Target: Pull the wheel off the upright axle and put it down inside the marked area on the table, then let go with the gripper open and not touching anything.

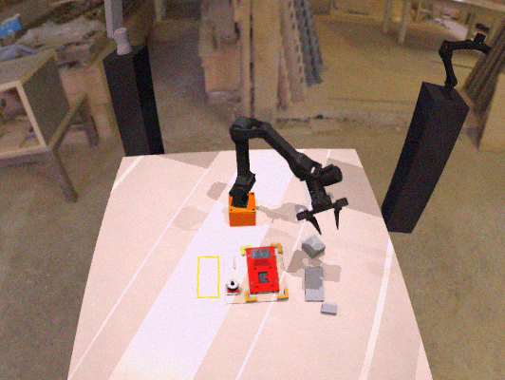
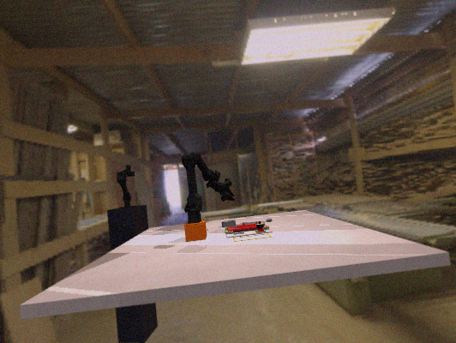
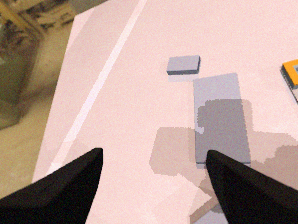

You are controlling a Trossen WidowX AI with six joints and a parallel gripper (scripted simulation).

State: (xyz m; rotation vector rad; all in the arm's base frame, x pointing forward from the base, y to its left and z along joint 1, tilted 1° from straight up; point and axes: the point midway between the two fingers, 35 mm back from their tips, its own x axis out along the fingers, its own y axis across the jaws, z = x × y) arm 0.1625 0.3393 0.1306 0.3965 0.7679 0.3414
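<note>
My fingers (image 1: pixel 324 219), parted and empty, hang far from the wheel (image 1: pixel 232 286); crossing low risks striking the grey block (image 1: pixel 313 245) or red board (image 1: pixel 262 269).

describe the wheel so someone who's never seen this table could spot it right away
Find the flat red board in its orange-cornered frame, in front of the arm's orange base. The wheel sits between that board and the yellow outlined rectangle. It is the only small round thing there, dark-rimmed with a pale centre; the grey pieces lie on the board's other side.
</note>
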